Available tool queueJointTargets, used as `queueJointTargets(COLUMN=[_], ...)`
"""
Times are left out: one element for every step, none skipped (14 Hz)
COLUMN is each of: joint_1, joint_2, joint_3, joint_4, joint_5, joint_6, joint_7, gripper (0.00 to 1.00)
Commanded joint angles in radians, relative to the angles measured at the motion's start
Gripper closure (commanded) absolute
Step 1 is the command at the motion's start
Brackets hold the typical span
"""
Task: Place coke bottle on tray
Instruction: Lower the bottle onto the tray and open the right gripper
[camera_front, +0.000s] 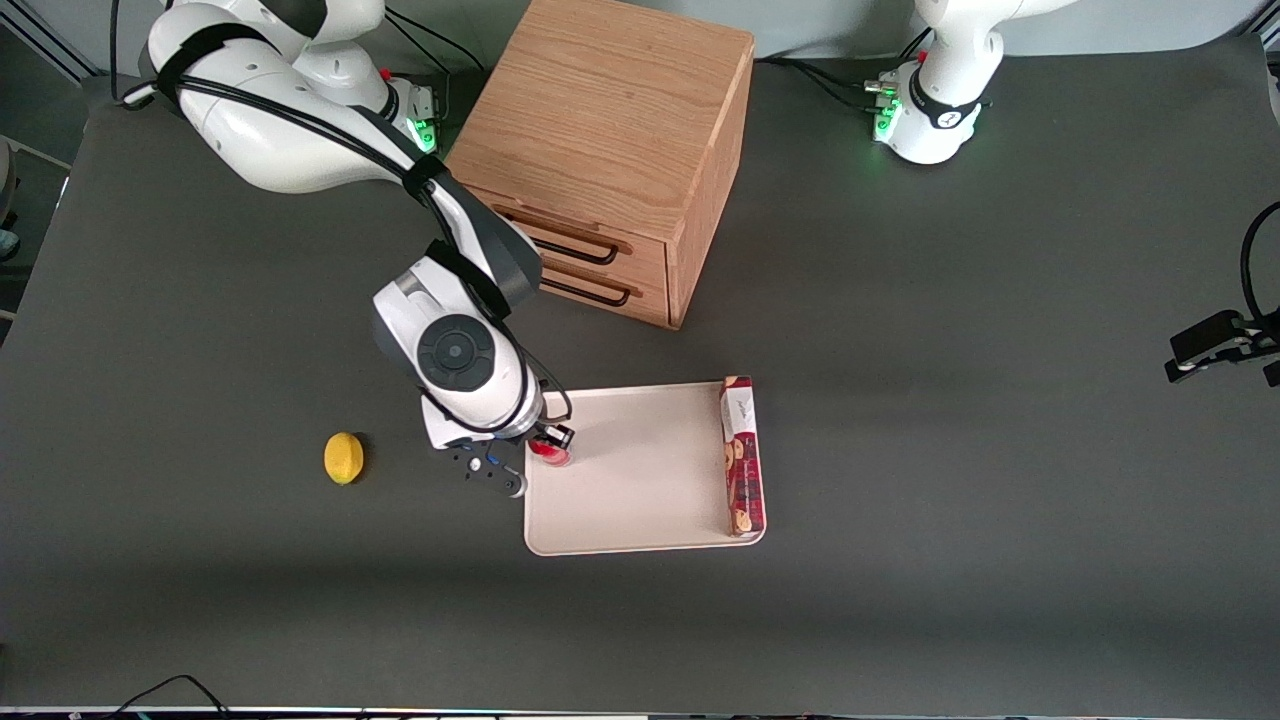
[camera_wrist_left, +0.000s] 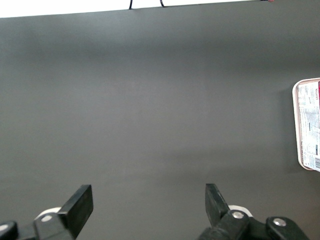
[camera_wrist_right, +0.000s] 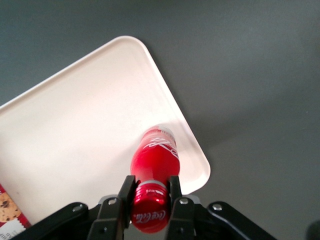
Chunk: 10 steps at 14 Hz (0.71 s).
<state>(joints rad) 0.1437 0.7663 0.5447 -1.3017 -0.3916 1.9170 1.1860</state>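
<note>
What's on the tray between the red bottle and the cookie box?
Nothing: in the front view, bare tray stretches from the coke bottle, held upright in the gripper, to the cookie box.

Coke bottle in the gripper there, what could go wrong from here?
The gripper is shut on the neck of the coke bottle, which is over the tray close to its rim. Released here, its base could catch the raised rim and tip. Being tall and narrow, it may also topple toward the table.
</note>
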Motion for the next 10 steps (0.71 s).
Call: queueJointTargets(joint_1=[-0.004,-0.007,-0.013,-0.022,-0.030,-0.035,-0.042,-0.071,-0.102,-0.119], joint_2=[-0.013,-0.022,-0.047,-0.074,-0.103,-0.157,-0.215,-0.269,-0.325,-0.382], joint_3=[0.012,0.012,0.018,0.041,0.052,0.052,0.043,0.040,0.032,-0.021], joint_4=[-0.004,0.008,0.021,0.041,0.070,0.090,0.100,0.113,0.131,0.145], joint_5=[-0.032,-0.029,-0.026,-0.026,-0.026,-0.026,-0.021,-0.006,0.047,0.128], joint_6=[0.007,-0.004,-0.022,-0.067,-0.125,-0.195,-0.263,-0.330,-0.399,-0.470], joint_7=[0.038,0.034,0.024,0.020,-0.011,-0.082,-0.173,-0.265,-0.370,-0.469], gripper=[0.00,0.00,0.00,0.00,0.00,0.00,0.00,0.00,0.00,0.00])
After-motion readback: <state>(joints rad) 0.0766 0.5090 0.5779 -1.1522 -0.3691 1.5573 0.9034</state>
